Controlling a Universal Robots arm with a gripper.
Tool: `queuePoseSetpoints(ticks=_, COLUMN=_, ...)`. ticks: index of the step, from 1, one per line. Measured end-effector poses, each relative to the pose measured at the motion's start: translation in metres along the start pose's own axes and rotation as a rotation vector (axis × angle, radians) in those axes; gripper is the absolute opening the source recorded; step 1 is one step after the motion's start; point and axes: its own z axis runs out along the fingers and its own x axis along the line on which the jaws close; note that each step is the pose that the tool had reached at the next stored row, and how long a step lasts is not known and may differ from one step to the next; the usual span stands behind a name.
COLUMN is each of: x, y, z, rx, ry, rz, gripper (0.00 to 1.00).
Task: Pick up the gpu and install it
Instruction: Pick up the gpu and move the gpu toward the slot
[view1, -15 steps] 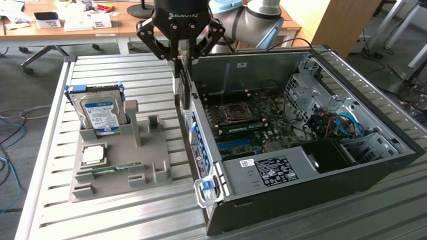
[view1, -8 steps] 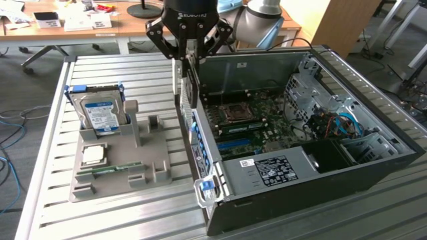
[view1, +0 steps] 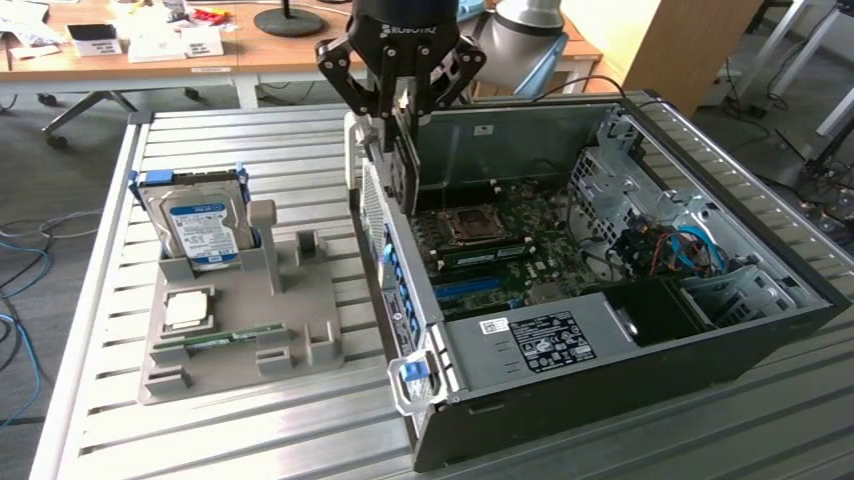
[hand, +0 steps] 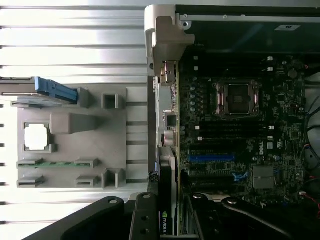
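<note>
**Grip on gpu (view1: 407, 185) above open computer case (view1: 747, 330)**

Hangs on edge with its dark face vertical, just inside the case's rear wall, on the exterior view's left of the motherboard (view1: 534, 240). Seen from the wrist as a thin dark card (hand: 167, 190) bearing a green NVIDIA mark, lined up along the rear panel beside the expansion slots and near the blue slot (hand: 211, 157). Its lower edge is still above the slots, touching none.

Held from above by the black gripper (view1: 404, 130), jaws clamped on the card's upper edge, one finger on each face (hand: 172, 225).

Farther into the case: empty CPU socket (view1: 474, 225), then power supply (view1: 534, 340) with white label against the near wall.

Outside the case, on the exterior view's left: grey holder tray (view1: 307, 300) on the slatted metal table (view1: 267, 430), carrying an upright hard drive (view1: 200, 225) with blue-white label, a flat processor chip (view1: 187, 308) and a narrow green RAM stick (view1: 220, 340).
</note>
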Motion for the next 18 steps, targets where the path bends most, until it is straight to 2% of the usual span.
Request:
queuePoseSetpoints(ticks=8, x=-0.021, y=0.0009, z=0.0006, rx=0.0001, ry=0.0, rz=0.0, gripper=0.27)
queuePoseSetpoints(ticks=18, x=-0.057, y=0.0022, z=0.0016, rx=0.0, ry=0.0001, rz=0.0, gripper=0.27)
